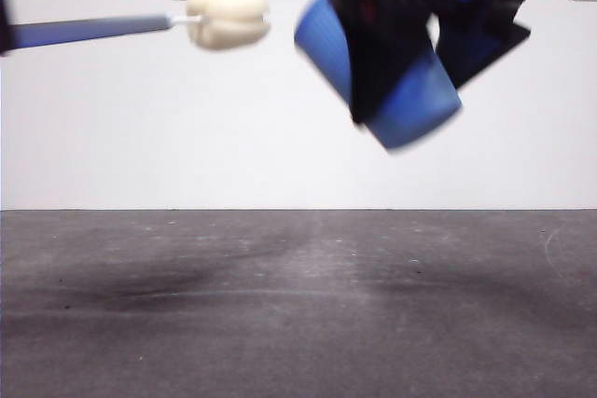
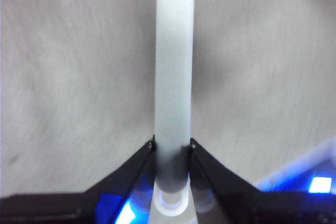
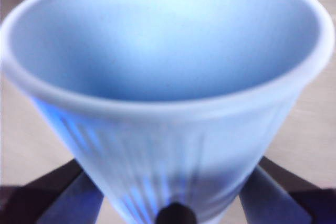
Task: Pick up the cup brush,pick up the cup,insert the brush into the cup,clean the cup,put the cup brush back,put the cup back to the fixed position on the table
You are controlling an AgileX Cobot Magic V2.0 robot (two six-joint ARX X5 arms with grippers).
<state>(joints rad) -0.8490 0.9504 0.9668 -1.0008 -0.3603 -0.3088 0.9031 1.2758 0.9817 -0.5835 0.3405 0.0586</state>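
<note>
At the left of the front view we hold the cup brush [image 1: 140, 25] aloft, well above the table [image 1: 298, 323], lying nearly level with its cream sponge head [image 1: 229, 18] pointing toward the middle. Our left gripper [image 2: 172, 148] is pinched on the pale handle, the two jaws pressing it from either side, as the left wrist view shows. To the right of the sponge, and apart from it, hangs the cup [image 1: 373, 67], tilted so that one end faces the brush; the blur keeps us from seeing the mouth plainly in the front view. Our right gripper [image 3: 173, 203] clamps it low on the ribbed wall, and the right wrist view shows the open rim and a bare inside. We judge that both pick-ups, the insertion and the cleaning are done, the sponge already out again. Next we need to put the brush back, then set the cup back in its place on the table.
</note>
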